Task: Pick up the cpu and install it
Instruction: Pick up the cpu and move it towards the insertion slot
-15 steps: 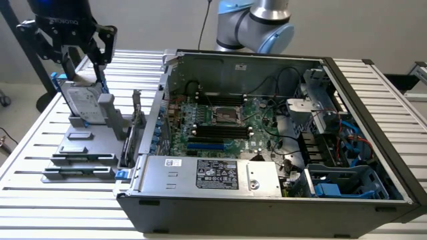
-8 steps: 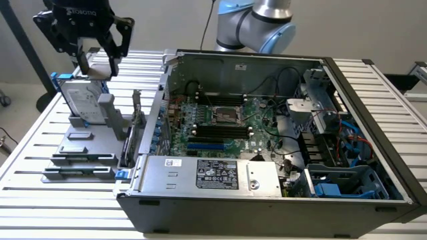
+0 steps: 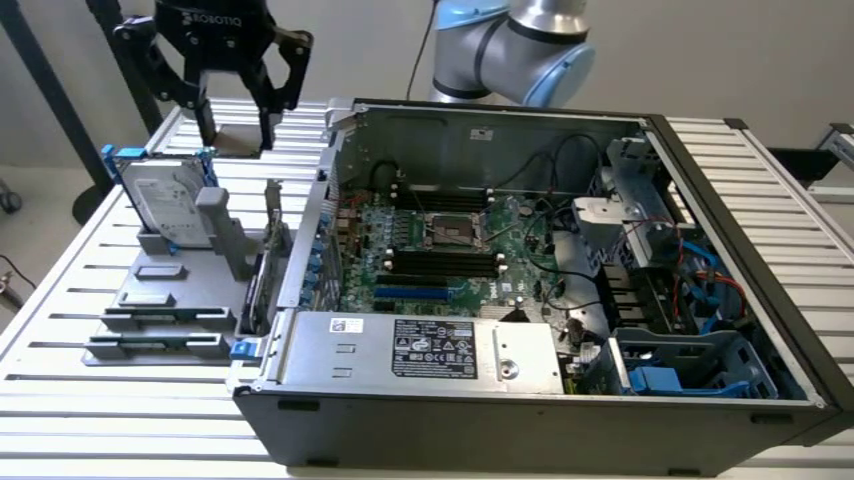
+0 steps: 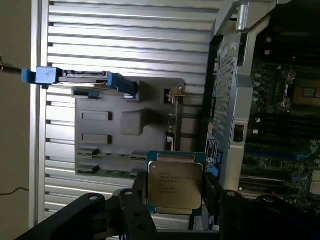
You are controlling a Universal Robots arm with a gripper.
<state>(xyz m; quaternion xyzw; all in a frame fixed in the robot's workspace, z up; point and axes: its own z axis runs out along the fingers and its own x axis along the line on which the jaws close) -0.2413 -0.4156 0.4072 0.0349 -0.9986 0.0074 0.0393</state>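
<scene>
The gripper [image 3: 238,135] hangs in the air above the table's [image 3: 54,300] far corner on the exterior view's left. Its jaws stand wide, set against two opposite edges of the cpu [image 4: 175,182]. Since the chip is off every surface, I judge it held rather than merely touched. In the wrist view the cpu's metal top faces the camera and the chip sits level between the dark fingers [image 4: 141,192].

Below and just nearer than the gripper, a grey holder [image 3: 160,300] lies along the table's edge on the exterior view's left. A drive [image 3: 167,200] with blue brackets stands upright in it.

The open case [image 3: 747,250] fills the table's middle and the side toward the exterior view's right. Its motherboard [image 3: 441,270] lies flat inside. The socket [image 3: 445,232] sits toward the board's far half, well apart from the gripper and with the case's wall between them. The socket looks bare in the middle. I cannot tell whether its retaining frame is lifted or down.

As a judgement, the pick-up is done and the whole install is left. The cpu is not yet over the case, let alone above the socket, and nothing shows it lined up with the socket.
</scene>
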